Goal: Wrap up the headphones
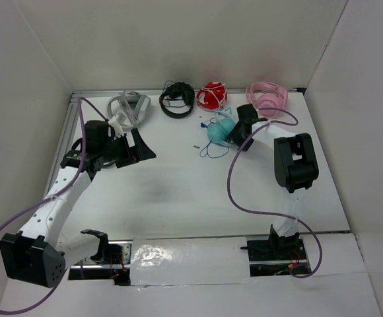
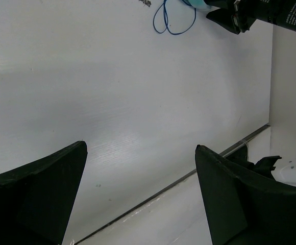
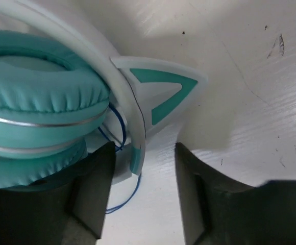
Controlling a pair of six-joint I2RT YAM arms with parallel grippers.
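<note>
The teal headphones lie at the back of the white table, with their thin blue cable looped loosely on the left. My right gripper is at their right side. In the right wrist view the padded teal cups fill the left, and a cat ear stands on the pale headband. The headband's end sits between the right gripper jaws, close to the left finger, with a gap to the right finger. My left gripper hovers open and empty far to the left.
Along the back wall lie grey headphones, black headphones, red headphones and pink headphones. A small dark speck lies beside the blue cable. White walls close in on three sides.
</note>
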